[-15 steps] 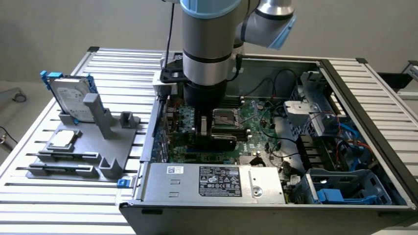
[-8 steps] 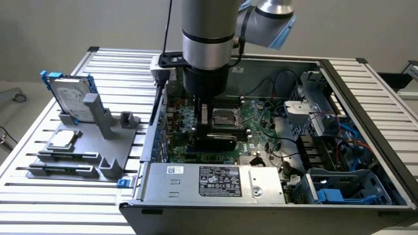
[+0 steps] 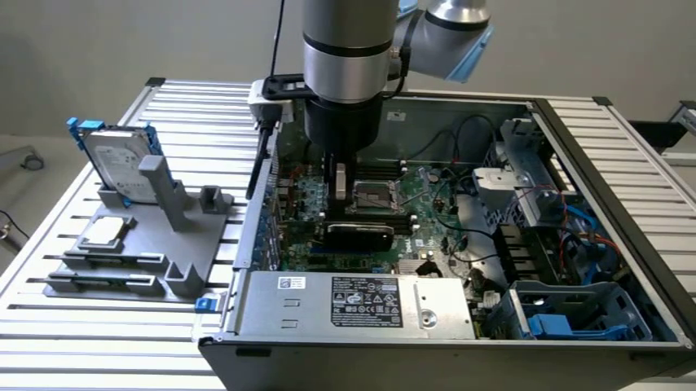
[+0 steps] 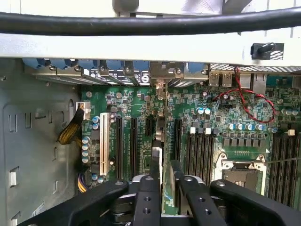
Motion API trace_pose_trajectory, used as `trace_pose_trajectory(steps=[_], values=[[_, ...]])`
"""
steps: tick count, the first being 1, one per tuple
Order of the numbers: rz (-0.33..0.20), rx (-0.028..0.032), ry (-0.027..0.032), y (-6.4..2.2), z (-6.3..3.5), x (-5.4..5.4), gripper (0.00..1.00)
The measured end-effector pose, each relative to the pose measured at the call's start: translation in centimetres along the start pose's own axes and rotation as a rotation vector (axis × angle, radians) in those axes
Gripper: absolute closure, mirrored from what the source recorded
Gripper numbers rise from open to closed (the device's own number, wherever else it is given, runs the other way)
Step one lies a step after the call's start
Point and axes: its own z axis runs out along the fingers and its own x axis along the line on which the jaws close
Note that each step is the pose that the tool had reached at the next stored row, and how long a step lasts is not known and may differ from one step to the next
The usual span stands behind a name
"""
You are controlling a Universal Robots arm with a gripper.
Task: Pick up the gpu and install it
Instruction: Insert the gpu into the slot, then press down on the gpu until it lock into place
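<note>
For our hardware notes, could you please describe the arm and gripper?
The arm is a silver-grey cylinder with black bands and a light blue joint cap; a black cable runs beside it. The gripper is black, angular, with screw holes.

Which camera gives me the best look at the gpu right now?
Exterior view: the gpu stands upright over the motherboard below the arm, its black rounded cooler facing the camera. The wrist view sees it edge-on, a thin green strip.
</note>
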Motion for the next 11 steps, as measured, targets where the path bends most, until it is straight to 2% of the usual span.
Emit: trace_pose_trajectory(steps=[1,3,11], values=[[0.0,-0.0001,0.0001,0.0,0.0,0.0,0.86],[0.0,-0.0002,0.0002,0.0,-0.01,0.0,0.89],[0.0,-0.0002,0.0002,0.0,-0.01,0.0,0.89]])
